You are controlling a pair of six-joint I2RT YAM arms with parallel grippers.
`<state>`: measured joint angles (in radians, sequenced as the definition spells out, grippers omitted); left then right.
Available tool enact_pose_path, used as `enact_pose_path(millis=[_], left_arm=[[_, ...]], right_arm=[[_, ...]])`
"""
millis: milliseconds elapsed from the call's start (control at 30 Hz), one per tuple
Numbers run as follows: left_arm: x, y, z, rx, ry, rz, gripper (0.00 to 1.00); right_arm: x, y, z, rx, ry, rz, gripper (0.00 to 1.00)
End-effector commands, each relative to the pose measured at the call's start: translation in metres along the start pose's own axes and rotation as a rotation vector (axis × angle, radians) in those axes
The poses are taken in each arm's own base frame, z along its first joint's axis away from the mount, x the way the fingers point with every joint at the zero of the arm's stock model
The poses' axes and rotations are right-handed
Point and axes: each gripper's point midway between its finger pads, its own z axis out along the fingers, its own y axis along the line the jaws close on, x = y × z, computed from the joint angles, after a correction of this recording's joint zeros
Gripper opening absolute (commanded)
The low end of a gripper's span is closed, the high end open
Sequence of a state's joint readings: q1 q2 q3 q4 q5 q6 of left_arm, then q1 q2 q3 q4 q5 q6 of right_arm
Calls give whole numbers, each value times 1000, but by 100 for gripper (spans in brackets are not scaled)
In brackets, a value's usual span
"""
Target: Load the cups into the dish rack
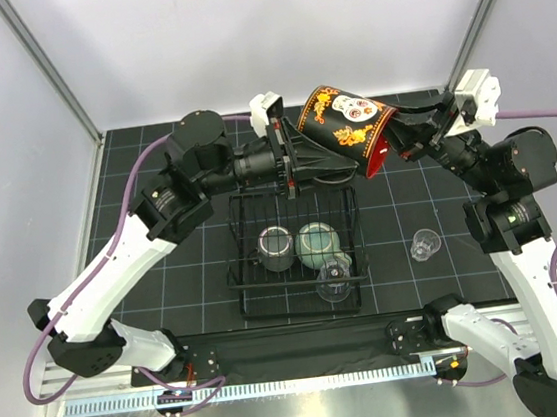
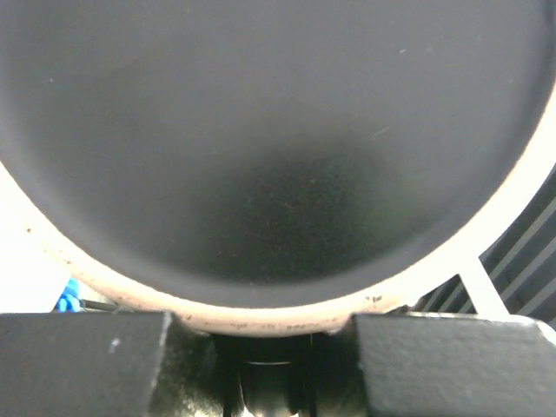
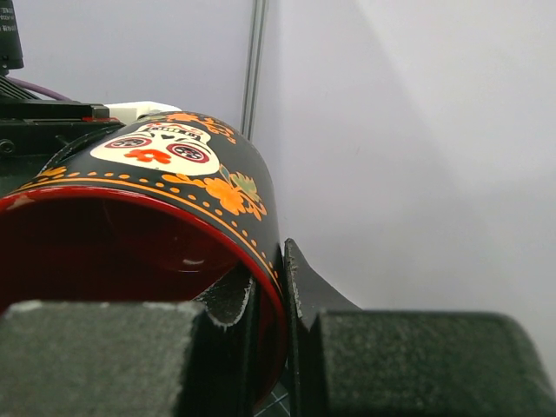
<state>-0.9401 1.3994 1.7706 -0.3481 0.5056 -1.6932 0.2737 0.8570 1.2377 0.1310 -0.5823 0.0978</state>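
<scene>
Skull-print cup (image 1: 344,120): aloft near dish rack (image 1: 241,273) far edge. Right end effector (image 3: 282,287): clamped on its rim. Left end effector (image 1: 331,154): at its base, clamped on the cup, on which part cannot be told.

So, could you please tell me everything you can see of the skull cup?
The cup is glossy, seemingly ceramic: black outside with a white skull and orange flowers, red inside, pale foot ring. It is held on its side in the air near the far end of the rack. The right hand pinches its rim, inside and out; the left hand grips it at its base, on which part unclear.
</scene>
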Motion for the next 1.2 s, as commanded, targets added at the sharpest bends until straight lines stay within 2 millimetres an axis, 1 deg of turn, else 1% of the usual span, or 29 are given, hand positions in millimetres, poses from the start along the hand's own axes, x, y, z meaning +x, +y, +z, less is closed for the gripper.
enact_pose_path(millis=[0, 33, 67, 100, 200, 233, 267, 333, 367, 467, 567, 633, 667, 700, 733, 767, 800, 833, 867, 900, 933, 967, 1033, 1067, 1100, 1133, 1167], left_arm=[[-6, -27, -13, 76, -70, 199, 0], [-6, -25, -15, 54, -74, 219, 0], [-3, -31, -20, 68, -72, 253, 0], [-3, -31, -22, 69, -75, 301, 0], [2, -35, -26, 79, -65, 344, 0], [3, -37, -27, 84, -62, 364, 0], [4, -38, -31, 84, -73, 402, 0], [3, -35, -35, 60, -87, 421, 0], [3, -35, -38, 59, -91, 455, 0], [1, -31, -43, 39, -115, 485, 0], [1, -30, -48, 25, -128, 524, 0], [-2, -31, -52, 9, -159, 569, 0], [-4, -21, -55, -40, -161, 574, 0], [-3, -28, -61, -40, -175, 603, 0], [-9, -24, -64, -80, -201, 658, 0], [-12, -12, -69, -148, -204, 663, 0], [-13, -13, -75, -169, -219, 692, 0], [-18, -8, -79, -203, -230, 754, 0], [-23, -5, -83, -231, -251, 777, 0], [-31, 5, -89, -285, -265, 787, 0], [-36, 10, -95, -319, -282, 802, 0], [-47, 17, -102, -372, -311, 844, 0], [-69, 35, -121, -496, -374, 863, 0], [-79, 41, -130, -552, -397, 912, 0], [-98, 46, -144, -617, -467, 916, 0], [-105, 50, -152, -649, -480, 929, 0], [-120, 57, -167, -705, -508, 955, 0]], right_arm=[[-65, 29, -9, -85, -173, -72, 4], [-65, 28, -9, -78, -176, -71, 4], [-64, 25, -9, -63, -178, -67, 6], [-60, 22, -9, -44, -175, -57, 7], [-56, 18, -7, -32, -177, -46, 12], [-57, 18, -6, -32, -184, -43, 16], [-57, 16, -5, -22, -188, -37, 28], [-58, 14, -5, -12, -192, -37, 33], [-57, 12, -5, -2, -187, -32, 37], [-53, 11, -5, 3, -173, -26, 43], [-47, 11, -5, 4, -159, -11, 45], [-45, 11, -6, 6, -153, -6, 45], [-41, 10, -7, 13, -135, -1, 46], [-39, 10, -8, 18, -126, 2, 47], [-38, 7, -11, 40, -121, -8, 49], [-32, 6, -13, 58, -93, 1, 49], [-29, 2, -16, 83, -80, 0, 51], [-30, 0, -21, 112, -75, -5, 54], [-21, -3, -25, 137, -35, -4, 55], [-17, -6, -29, 162, -18, -1, 55], [-19, -9, -34, 194, -7, 2, 56], [-11, -18, -43, 272, 32, 32, 56], [-10, -21, -53, 324, 54, 53, 55], [-6, -17, -62, 337, 85, 68, 55], [-4, -15, -66, 342, 98, 81, 56], [-8, -12, -70, 341, 100, 88, 55], [-4, -7, -80, 347, 135, 102, 55]])
